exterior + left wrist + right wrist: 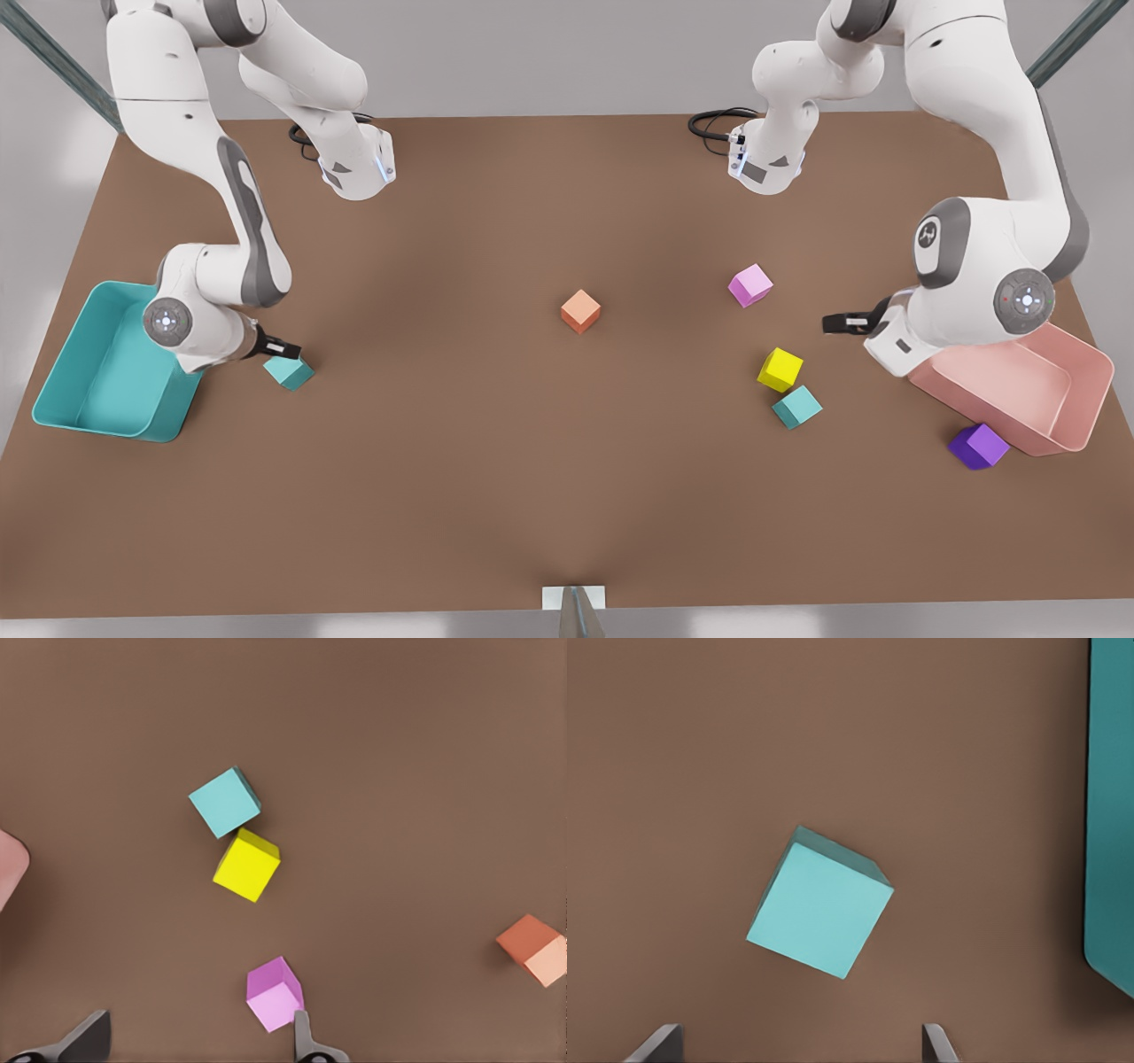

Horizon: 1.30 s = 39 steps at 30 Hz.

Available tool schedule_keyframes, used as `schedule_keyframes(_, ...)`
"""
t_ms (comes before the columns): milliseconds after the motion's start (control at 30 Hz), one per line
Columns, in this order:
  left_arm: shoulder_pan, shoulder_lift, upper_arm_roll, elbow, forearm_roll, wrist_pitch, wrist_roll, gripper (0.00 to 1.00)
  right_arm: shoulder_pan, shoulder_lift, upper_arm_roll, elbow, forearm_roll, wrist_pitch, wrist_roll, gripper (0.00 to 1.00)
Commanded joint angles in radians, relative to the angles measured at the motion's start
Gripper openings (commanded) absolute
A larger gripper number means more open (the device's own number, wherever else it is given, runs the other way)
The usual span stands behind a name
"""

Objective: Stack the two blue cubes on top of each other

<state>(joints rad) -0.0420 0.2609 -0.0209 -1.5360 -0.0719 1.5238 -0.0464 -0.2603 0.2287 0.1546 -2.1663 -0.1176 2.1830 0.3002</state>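
Note:
One blue cube (289, 371) (819, 911) lies on the brown table next to the teal bin, at the front view's left. My right gripper (282, 347) (801, 1028) hovers just over it, open and holding nothing. The other blue cube (796, 407) (224, 802) rests at the front view's right, touching a yellow cube (780, 369) (246, 865). My left gripper (846, 322) (202, 1019) hangs open and empty near the pink bin, some way from that cube.
A teal bin (168, 416) (1112, 815) stands at the left edge and a pink bin (1094, 390) (9, 864) at the right. A pink cube (750, 285) (275, 994), an orange cube (580, 311) (533, 948) and a purple cube (978, 446) lie about.

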Motion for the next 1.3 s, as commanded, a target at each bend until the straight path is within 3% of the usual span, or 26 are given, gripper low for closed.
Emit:
schedule_keyframes(0,-0.004,-0.014,0.001,-0.015,-0.008,0.065,-0.003,1.00,-0.017,-0.025,0.000,-0.066,0.010,0.368,0.409,1.00)
schedule_keyframes(167,-0.004,0.008,0.001,-0.015,-0.008,0.095,-0.006,1.00,-0.040,-0.012,0.000,-0.156,0.012,0.494,0.516,1.00)
schedule_keyframes(433,-0.004,0.041,0.013,-0.029,0.000,0.111,-0.013,1.00,-0.046,0.077,-0.001,-0.150,0.012,0.524,0.553,1.00)
schedule_keyframes(533,-0.013,0.112,0.013,-0.029,-0.002,0.193,-0.277,1.00,-0.046,0.092,-0.001,-0.148,0.012,0.524,0.553,1.00)
schedule_keyframes(800,-0.006,0.225,0.019,-0.042,-0.008,0.380,-0.532,1.00,-0.045,0.176,-0.003,-0.110,0.010,0.524,0.550,1.00)
schedule_keyframes(967,-0.004,0.274,0.019,-0.052,-0.009,0.495,-0.586,1.00,-0.043,0.178,-0.003,-0.101,-0.002,0.515,0.533,0.76)
schedule_keyframes(1067,-0.003,0.294,0.019,-0.050,-0.006,0.513,-0.586,1.00,-0.034,0.176,0.008,-0.061,-0.005,0.479,0.539,0.72)
schedule_keyframes(1167,-0.001,0.324,0.021,-0.050,-0.005,0.555,-0.606,1.00,0.134,0.144,0.016,0.048,0.018,0.273,0.553,0.72)
schedule_keyframes(1267,0.007,0.337,0.021,-0.102,-0.005,0.559,-0.626,1.00,0.447,0.211,0.014,0.220,0.055,0.251,0.807,0.72)
